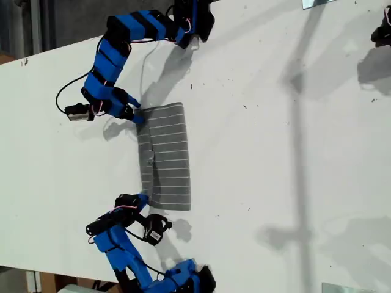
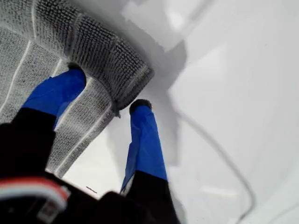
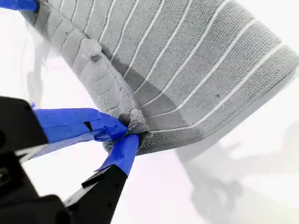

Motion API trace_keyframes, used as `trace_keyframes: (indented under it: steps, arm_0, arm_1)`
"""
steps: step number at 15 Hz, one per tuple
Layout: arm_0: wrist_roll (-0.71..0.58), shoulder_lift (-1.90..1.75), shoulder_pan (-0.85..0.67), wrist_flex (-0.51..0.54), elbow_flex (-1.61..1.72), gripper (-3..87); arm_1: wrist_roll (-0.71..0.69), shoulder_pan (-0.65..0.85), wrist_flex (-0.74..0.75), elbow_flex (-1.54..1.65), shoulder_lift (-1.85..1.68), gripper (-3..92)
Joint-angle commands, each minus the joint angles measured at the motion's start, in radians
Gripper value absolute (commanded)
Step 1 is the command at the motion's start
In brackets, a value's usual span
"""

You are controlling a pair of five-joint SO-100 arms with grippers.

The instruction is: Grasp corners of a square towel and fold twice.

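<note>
The grey striped towel (image 1: 168, 155) lies as a folded rectangle on the white table (image 1: 275, 152), with a narrow rumpled layer along its edge at the exterior view's left. My first gripper (image 1: 138, 116) (image 2: 108, 88), the upper arm in the exterior view, is open. One of its fingers (image 2: 60, 88) rests on the towel (image 2: 103, 51) and the other stands just off a rounded corner (image 2: 140, 77). My second gripper (image 1: 144, 198) (image 3: 131, 130), the lower arm, is shut on another corner (image 3: 135, 119) of the towel (image 3: 187, 70), which is bunched there.
A thin cable's shadow runs over the table beside the upper arm. A dark object (image 1: 383, 30) sits at the exterior view's upper right edge. The table's edges cross the exterior view's upper left and lower left corners.
</note>
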State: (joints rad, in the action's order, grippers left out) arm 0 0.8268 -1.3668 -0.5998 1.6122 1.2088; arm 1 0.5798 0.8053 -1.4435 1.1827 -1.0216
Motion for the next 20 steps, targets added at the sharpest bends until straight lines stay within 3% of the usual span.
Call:
trace_keyframes:
  steps: [1,9,10,11,20]
  arm_0:
    - [-0.003,-0.009,0.014,0.008,-0.048,-0.1]
    - [-0.005,-0.009,0.014,0.008,-0.046,-0.1]
    - [-0.006,-0.009,0.014,0.008,-0.044,-0.1]
    - [-0.008,-0.009,0.014,0.008,-0.043,-0.1]
    - [-0.014,-0.008,0.014,0.005,-0.048,-0.1]
  arm_1:
    - [-0.006,-0.005,0.002,-0.057,-0.071,22.1]
    - [-0.005,-0.008,0.057,-0.084,0.054,19.7]
    - [0.0,-0.011,0.063,-0.092,0.077,13.4]
    - [0.011,-0.011,0.069,-0.095,0.086,-0.1]
    - [0.005,-0.04,-0.02,-0.121,-0.006,-0.1]
